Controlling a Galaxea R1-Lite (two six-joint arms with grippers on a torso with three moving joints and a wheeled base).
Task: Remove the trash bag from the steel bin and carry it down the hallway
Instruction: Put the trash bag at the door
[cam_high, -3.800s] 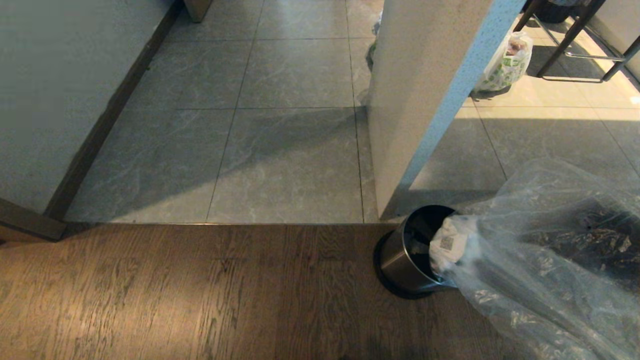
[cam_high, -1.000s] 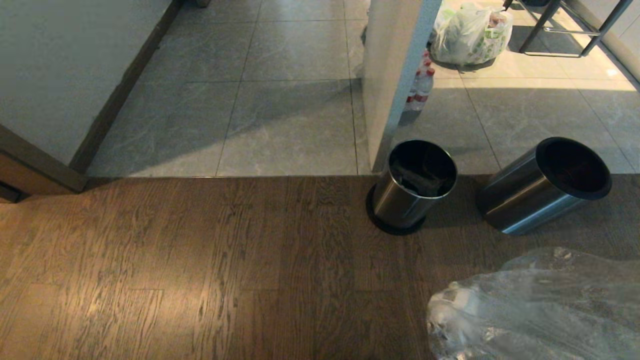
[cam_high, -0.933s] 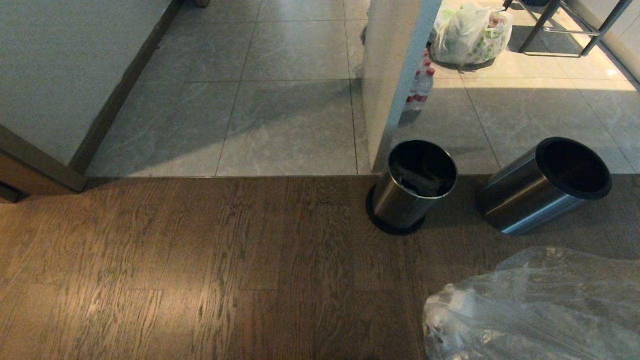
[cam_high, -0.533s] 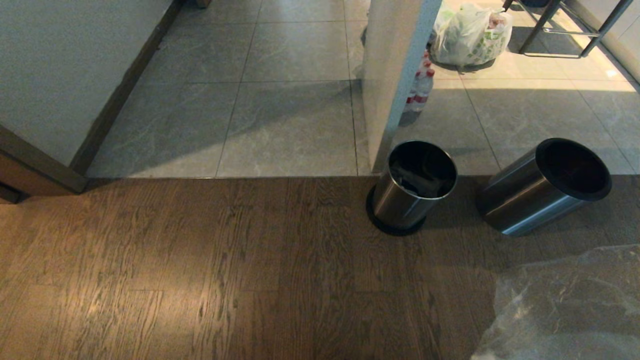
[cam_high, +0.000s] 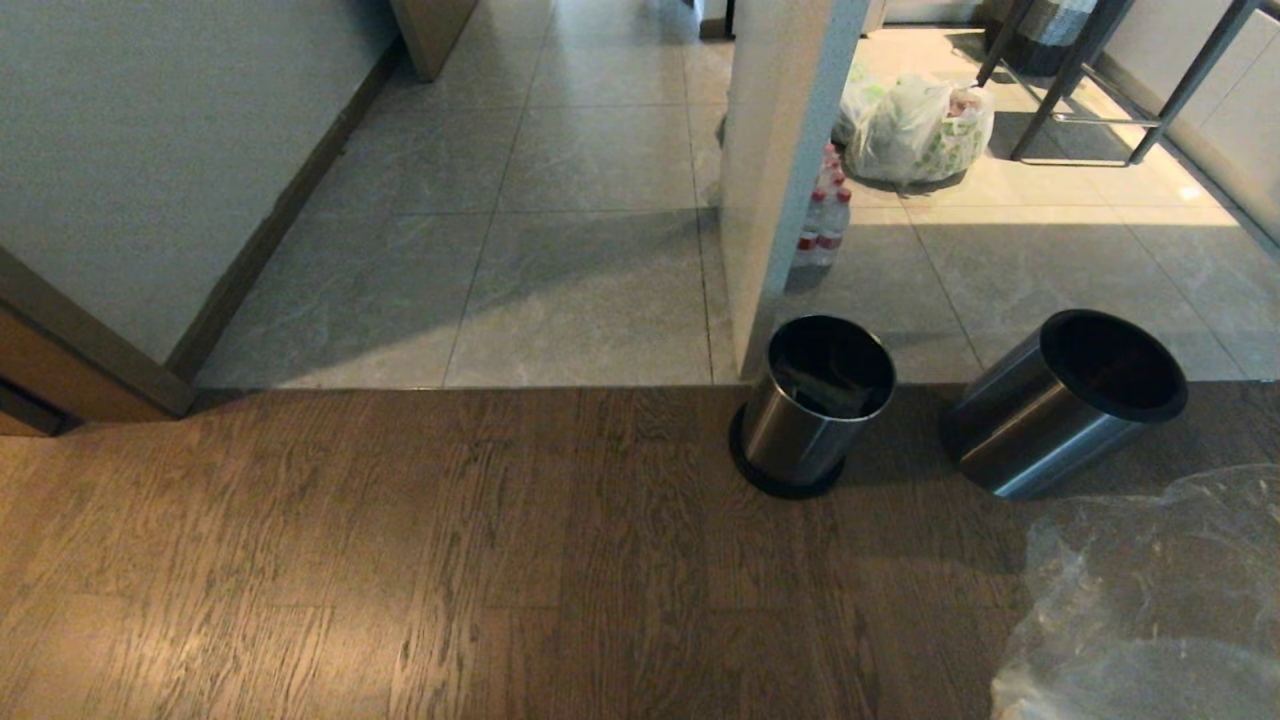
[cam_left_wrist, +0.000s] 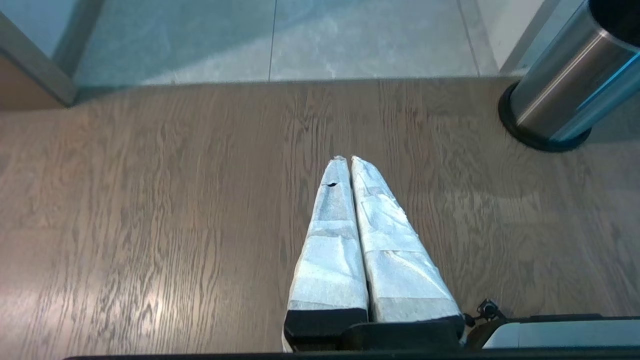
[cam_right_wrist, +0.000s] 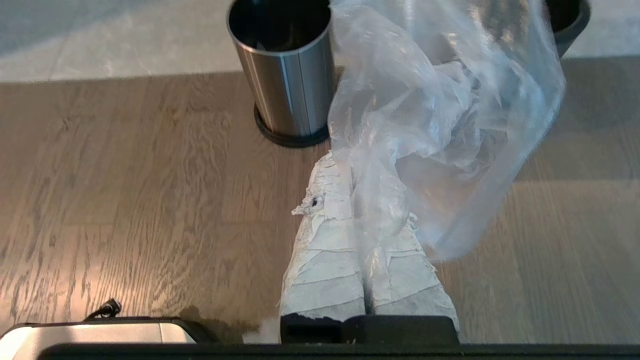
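Because the trash bag (cam_right_wrist: 440, 125) is thin and slippery, the pinch could be failing at any point on the carry: only a small fold of film is lying between the jaws of the right gripper (cam_right_wrist: 350, 197), so a swing or a snag could be pulling it free. Judging from how loosely it is billowing, the film could also be catching on the black rim of the second steel bin (cam_high: 1065, 400), which is leaning just beyond it, or dragging along the wooden floor (cam_high: 450, 560) and tearing.

That right gripper is clenched on the bag, its taped fingers (cam_right_wrist: 325, 250) pressed together with the plastic trapped between them. From the pinch, the bag is ballooning out past the fingertips and off to one side, veiling one finger almost entirely. It is hanging clear of the steel bin (cam_right_wrist: 285, 65), which is standing upright beyond the fingertips, apart from the jaws, with the bag's edge crossing in front of it.

Meanwhile the left gripper (cam_left_wrist: 348, 160) is idling above bare boards, clamped on nothing, fingers touching. Ahead, the hallway (cam_high: 560, 200) tiles are waiting beyond the threshold.
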